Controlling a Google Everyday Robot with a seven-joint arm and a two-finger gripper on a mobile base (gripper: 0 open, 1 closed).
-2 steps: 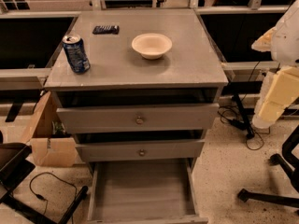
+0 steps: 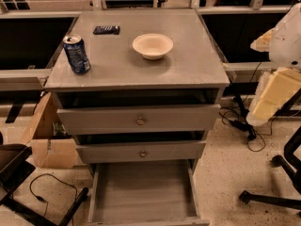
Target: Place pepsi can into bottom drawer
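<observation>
The pepsi can (image 2: 76,54) stands upright on the left front part of the grey cabinet top (image 2: 188,65). It is dark blue with a silver top. The bottom drawer (image 2: 143,192) is pulled open below the two knobbed drawers and nothing lies on its plank-like floor. White and cream segments of my arm (image 2: 275,86) show at the right edge, level with the cabinet top and well to the right of the can. My gripper is in view there, open.
A cream bowl (image 2: 153,45) sits mid-top and a flat black item (image 2: 106,29) at the back left. A cardboard box (image 2: 49,140) and a black chair (image 2: 19,173) are on the left, with cables and a chair base (image 2: 275,197) on the right floor.
</observation>
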